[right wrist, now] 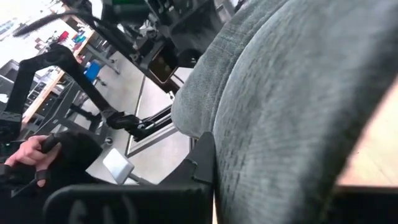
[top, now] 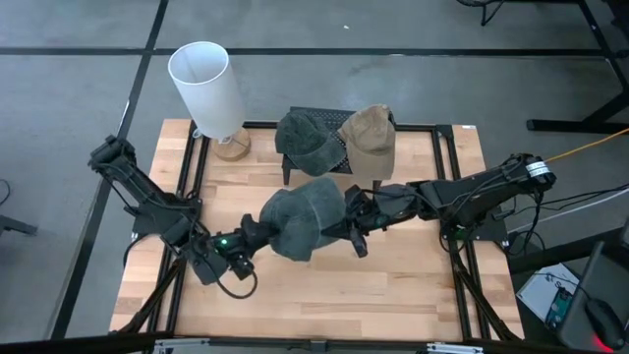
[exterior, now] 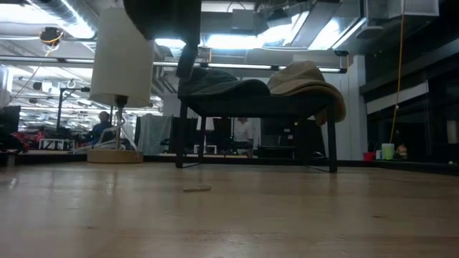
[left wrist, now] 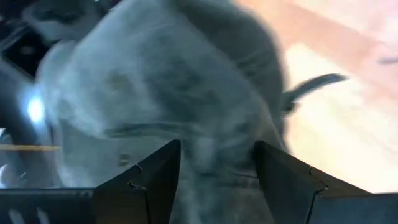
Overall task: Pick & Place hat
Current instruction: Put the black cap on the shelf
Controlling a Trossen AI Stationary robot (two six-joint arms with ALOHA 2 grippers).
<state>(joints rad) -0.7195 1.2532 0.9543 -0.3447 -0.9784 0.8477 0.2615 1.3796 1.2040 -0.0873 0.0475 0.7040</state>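
Closest to the wrist cameras, a grey hat [left wrist: 180, 106] fills both views, held up over the middle of the bench [top: 393, 280] between the two arms. The right claw [top: 352, 224] is closed tight on the hat's right edge. The left claw [top: 257, 234] sits at the hat's left edge with its fingers [left wrist: 149, 180] spread apart on either side of the cloth, not clearly pinching it. Risk, as a judgement: with the left side loose, the hat hangs from one pinch only; the soft cloth could sag, twist or slip out and drop to the bench, or brush the rack [top: 319, 116] and disturb the hats there. Count: three hats in all, the grey one in the air, a dark hat [top: 305, 141] and a tan hat [top: 371, 138] lying side by side on the rack at the far edge. One rack, one white lamp [top: 208, 90] at the far left corner, two arms.
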